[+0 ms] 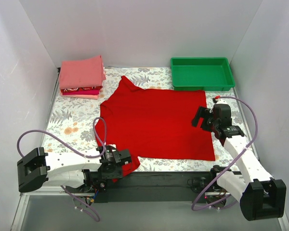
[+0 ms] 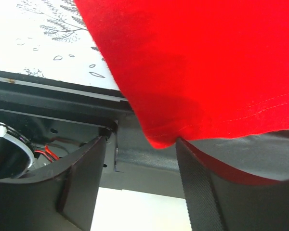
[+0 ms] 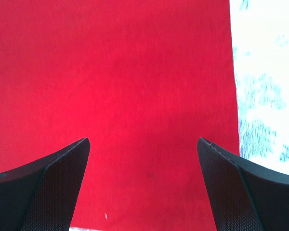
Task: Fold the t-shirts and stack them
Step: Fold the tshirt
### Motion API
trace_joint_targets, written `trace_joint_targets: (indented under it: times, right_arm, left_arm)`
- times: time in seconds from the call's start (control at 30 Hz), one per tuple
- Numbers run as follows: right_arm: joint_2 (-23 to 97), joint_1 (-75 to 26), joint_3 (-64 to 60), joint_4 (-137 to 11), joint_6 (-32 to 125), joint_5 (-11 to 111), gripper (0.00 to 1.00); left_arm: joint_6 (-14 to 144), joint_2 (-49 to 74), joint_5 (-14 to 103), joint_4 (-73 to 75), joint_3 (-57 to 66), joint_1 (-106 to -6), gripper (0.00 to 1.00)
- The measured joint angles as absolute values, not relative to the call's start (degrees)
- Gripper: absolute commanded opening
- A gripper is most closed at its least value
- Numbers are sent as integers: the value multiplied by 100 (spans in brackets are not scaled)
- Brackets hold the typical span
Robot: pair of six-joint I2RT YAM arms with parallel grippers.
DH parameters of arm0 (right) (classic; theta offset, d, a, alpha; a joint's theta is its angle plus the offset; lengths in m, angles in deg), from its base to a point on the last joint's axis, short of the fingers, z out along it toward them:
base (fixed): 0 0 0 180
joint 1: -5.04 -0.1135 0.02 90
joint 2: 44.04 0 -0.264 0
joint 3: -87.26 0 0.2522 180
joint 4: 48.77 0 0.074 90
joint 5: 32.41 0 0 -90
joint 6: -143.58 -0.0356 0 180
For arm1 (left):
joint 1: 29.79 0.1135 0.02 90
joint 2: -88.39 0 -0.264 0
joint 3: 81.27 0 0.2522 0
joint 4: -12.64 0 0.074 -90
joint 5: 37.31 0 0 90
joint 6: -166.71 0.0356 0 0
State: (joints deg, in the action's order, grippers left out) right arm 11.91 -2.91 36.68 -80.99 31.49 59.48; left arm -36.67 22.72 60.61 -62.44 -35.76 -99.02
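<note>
- The fingers (image 2: 84,178) of the left gripper (image 1: 118,159), low at the near edge of the table (image 1: 67,120), stand well apart. A corner of red hem dips into the gap and lies against one finger, but nothing is pinched between them.
- A little further in, on the right, the fingers (image 3: 53,187) of the right gripper (image 1: 202,118) are also spread wide. They hang over red cloth just inside its right-hand hem and hold nothing. Whether the tips touch the cloth cannot be told.
- The red t-shirt (image 1: 154,125) lies spread out across the middle of the table. Its collar points to the far left, and one sleeve reaches the near edge beside the left gripper. No fold shows in the body, so I judge its folding has not really begun.
- At the far left corner sits the stack of folded t-shirts (image 1: 81,74). A salmon-pink one is on top, with magenta-patterned and pale pink layers under it. These look finished, and the pile is close to the red collar but apart from it.
- At the far right stands the green tray (image 1: 201,87), just beyond the red shirt's far edge. It has no part in the stacking as far as I can see.
- On balance most of the job seems done. What is left is to fold the red shirt into a rectangle and set it on the pile.
</note>
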Motion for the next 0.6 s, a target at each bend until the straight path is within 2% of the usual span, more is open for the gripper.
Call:
trace_joint_targets:
  times: [0.2,0.3,0.6]
  right_arm:
    - [531,-291,3883,-8846,3123,5819,98]
    - [229,-291,4049,-9198,3103,5666,98]
    - [172,-291,4248,-9917,3084,5436,98]
  left_arm:
    - [-3593,2331,6055,-6349,-3626,-9902,36]
    - [-3563,2346,6083,-6451,-3629,-9902,30]
    - [-3558,2392,6083,-6482,-3618,-9902,33]
